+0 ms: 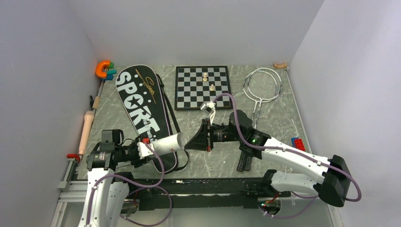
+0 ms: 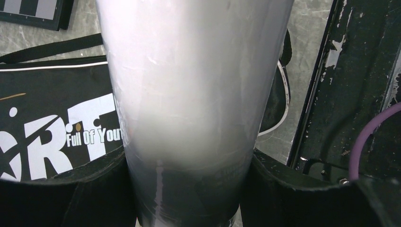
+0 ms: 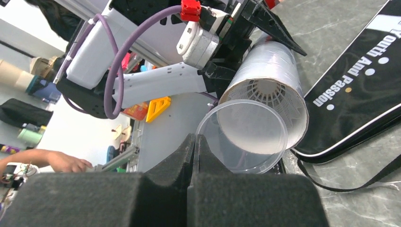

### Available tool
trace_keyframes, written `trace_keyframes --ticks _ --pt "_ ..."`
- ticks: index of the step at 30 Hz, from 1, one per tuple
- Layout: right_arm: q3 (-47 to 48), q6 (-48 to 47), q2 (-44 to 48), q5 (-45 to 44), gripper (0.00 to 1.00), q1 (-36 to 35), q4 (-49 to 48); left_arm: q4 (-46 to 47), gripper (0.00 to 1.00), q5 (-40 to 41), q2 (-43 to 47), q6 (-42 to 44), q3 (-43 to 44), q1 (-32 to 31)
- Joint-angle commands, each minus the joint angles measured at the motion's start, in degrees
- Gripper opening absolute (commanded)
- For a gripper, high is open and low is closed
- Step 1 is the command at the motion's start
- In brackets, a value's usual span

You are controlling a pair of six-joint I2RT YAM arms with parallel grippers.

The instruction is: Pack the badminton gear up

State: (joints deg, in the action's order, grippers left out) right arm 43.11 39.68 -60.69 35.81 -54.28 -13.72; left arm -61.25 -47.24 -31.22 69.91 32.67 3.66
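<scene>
My left gripper (image 1: 144, 147) is shut on the long white tube (image 1: 168, 143), holding it tilted over the lower end of the black SPORT bag (image 1: 139, 106). In the left wrist view the tube (image 2: 194, 94) fills the space between the jaws of the left gripper (image 2: 189, 189). My right gripper (image 3: 195, 142) is shut on the rim of a clear round cap (image 3: 246, 135), held just in front of the tube's open mouth (image 3: 276, 71). A white shuttlecock (image 3: 267, 92) sits inside the tube. Two silver-headed rackets (image 1: 262, 85) lie at the back right.
The chessboard (image 1: 203, 87) with two pieces lies at the back middle. A beige wooden rod (image 1: 86, 130) and an orange and teal toy (image 1: 104, 69) are along the left edge. A red and blue brick (image 1: 298, 142) lies at the right. The bag's strap (image 3: 350, 179) trails on the table.
</scene>
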Motion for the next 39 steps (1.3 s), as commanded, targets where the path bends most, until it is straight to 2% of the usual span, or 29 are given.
trace_keyframes --ticks 1,39 --pt "0.47 1.18 -1.73 3.83 0.00 0.37 -5.91 -0.59 0.53 -4.16 0.24 1.83 2.66 -0.05" --pt "-1.49 5.33 -8.07 7.96 0.00 1.30 -17.50 -4.13 0.53 -6.26 1.07 3.86 5.00 -0.06"
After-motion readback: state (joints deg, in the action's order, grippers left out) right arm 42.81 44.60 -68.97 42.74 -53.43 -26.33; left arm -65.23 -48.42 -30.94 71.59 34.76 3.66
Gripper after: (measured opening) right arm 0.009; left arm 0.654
